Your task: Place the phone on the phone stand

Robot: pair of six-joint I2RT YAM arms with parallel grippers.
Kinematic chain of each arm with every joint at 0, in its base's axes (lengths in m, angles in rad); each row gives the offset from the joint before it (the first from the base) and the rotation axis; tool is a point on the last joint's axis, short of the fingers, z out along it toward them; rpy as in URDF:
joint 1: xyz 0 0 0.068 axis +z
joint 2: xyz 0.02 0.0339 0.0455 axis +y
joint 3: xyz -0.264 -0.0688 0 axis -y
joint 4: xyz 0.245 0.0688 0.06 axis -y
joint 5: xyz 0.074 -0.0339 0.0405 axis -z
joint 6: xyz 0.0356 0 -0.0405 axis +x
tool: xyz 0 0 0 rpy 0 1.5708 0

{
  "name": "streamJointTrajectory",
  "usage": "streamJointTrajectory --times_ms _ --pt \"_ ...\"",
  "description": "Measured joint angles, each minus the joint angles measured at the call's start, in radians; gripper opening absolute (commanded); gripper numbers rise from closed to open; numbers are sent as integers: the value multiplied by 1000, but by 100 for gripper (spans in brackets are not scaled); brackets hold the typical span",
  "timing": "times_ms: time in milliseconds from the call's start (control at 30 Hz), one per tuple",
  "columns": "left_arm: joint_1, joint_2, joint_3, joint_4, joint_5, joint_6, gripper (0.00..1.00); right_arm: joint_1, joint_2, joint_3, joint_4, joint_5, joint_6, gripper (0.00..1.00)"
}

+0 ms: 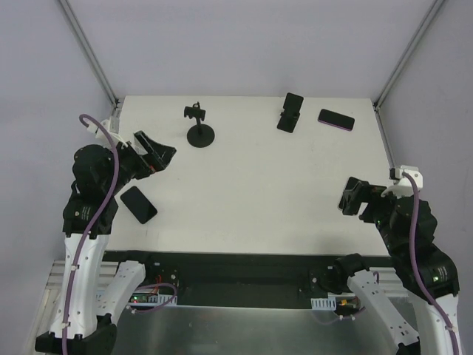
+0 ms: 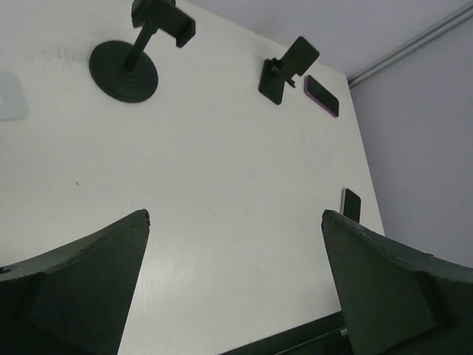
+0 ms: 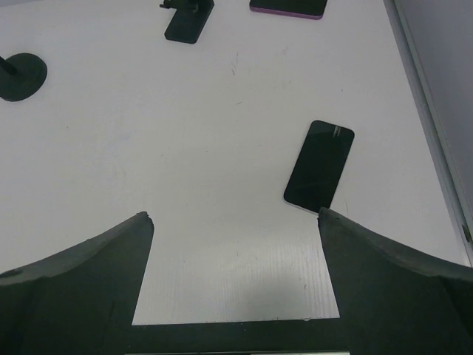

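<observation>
The right gripper (image 3: 235, 216) is released and empty. The phone (image 3: 319, 166) lies flat just ahead, right of centre, long axis pointing away. The left gripper (image 2: 235, 214), also released, is farther. The phone stand (image 3: 190, 26), probably the intended one, stands well beyond.

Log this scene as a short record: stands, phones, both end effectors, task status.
stands: black round-base clamp stand and black folding stand, both toward the far edge of the white table
phones: purple-edged phone flat beside the folding stand; black phone flat near the left arm; second black phone flat just ahead of the right end effector
left end effector: open, empty
right end effector: open, empty
status: all three phones lie on the table, none on a stand
</observation>
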Motion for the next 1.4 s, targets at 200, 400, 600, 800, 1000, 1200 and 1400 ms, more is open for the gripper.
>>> streamJointTrajectory --times_ms 200,400,600,800,1000,1200,1400 --pt "0 62 -84 -38 -47 -70 99 0 32 -60 12 -55 11 96" --pt "21 152 -122 -163 -213 -173 99 -1 40 -66 11 -126 16 96" --pt "75 304 -126 -227 -276 -209 99 -1 43 -92 11 -165 24 96" --pt "187 422 -126 -339 -379 -276 99 -1 47 -101 9 -187 34 96" --pt "314 627 -117 -380 -410 -276 99 -1 47 -104 8 -208 44 96" --pt "365 743 -92 -383 -431 -274 99 -1 33 -122 8 -222 64 96" --pt "369 843 -64 -337 -420 -257 99 -1 14 -149 6 -228 70 96"
